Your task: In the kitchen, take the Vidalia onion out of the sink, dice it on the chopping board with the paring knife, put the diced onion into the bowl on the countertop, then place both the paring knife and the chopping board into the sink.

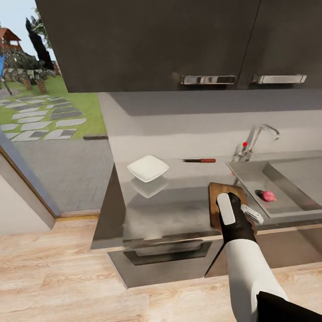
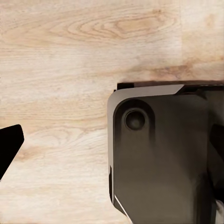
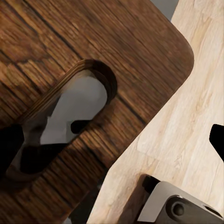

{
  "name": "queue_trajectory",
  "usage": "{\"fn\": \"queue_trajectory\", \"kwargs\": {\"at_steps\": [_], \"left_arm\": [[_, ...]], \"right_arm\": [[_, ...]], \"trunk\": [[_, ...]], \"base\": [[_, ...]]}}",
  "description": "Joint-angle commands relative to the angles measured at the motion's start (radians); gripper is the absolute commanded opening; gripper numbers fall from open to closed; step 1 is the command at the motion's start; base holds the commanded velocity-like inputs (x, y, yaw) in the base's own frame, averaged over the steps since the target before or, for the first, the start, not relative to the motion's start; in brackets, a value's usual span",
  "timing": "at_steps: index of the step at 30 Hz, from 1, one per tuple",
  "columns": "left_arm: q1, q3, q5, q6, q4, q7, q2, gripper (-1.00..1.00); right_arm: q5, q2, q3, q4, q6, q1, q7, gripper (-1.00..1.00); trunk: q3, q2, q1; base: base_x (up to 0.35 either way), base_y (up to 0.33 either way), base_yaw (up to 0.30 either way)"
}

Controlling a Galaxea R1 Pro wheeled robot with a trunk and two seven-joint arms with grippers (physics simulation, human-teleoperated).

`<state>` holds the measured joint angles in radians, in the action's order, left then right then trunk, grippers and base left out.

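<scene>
Right hand [image 1: 236, 213] hovers over the near end of the brown wooden chopping board [image 1: 217, 192] on the grey bench [image 1: 179, 201]; can't tell if its fingers are apart. Small pinkish-red onion [image 1: 268, 195] sits in the grey metal sink [image 1: 290, 179], right of board. Onion pickup looks not yet done; next: reach right into the basin.

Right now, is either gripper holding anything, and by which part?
Cannot be told for sure. The right gripper is at the chopping board's handle-slot end at the countertop edge; finger contact is unclear.
</scene>
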<state>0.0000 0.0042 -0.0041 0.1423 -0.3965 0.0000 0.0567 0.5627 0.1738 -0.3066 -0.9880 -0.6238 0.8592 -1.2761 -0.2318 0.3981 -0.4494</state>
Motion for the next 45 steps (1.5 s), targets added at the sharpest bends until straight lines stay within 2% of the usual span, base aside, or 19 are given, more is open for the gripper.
{"fn": "queue_trajectory", "kwargs": {"at_steps": [1, 37, 45], "left_arm": [[0.0, 0.0, 0.0, 0.002, -0.001, 0.0, 0.0, 1.0], [0.0, -0.001, 0.0, 0.002, 0.001, 0.0, -0.001, 1.0], [0.0, -0.001, 0.0, 0.002, 0.001, 0.0, -0.001, 1.0]], "right_arm": [[0.003, 0.001, -0.002, -0.001, -0.01, 0.001, -0.005, 1.0], [0.003, 0.0, -0.003, -0.002, -0.01, 0.001, -0.005, 1.0], [0.01, 0.0, -0.003, -0.003, -0.012, 0.001, -0.003, 1.0]], "trunk": [[-0.003, 0.002, -0.001], [-0.048, 0.002, -0.001], [-0.052, 0.002, -0.001]], "base": [[0.041, 0.028, 0.0], [0.003, 0.002, 0.0], [0.0, 0.0, 0.0]]}}
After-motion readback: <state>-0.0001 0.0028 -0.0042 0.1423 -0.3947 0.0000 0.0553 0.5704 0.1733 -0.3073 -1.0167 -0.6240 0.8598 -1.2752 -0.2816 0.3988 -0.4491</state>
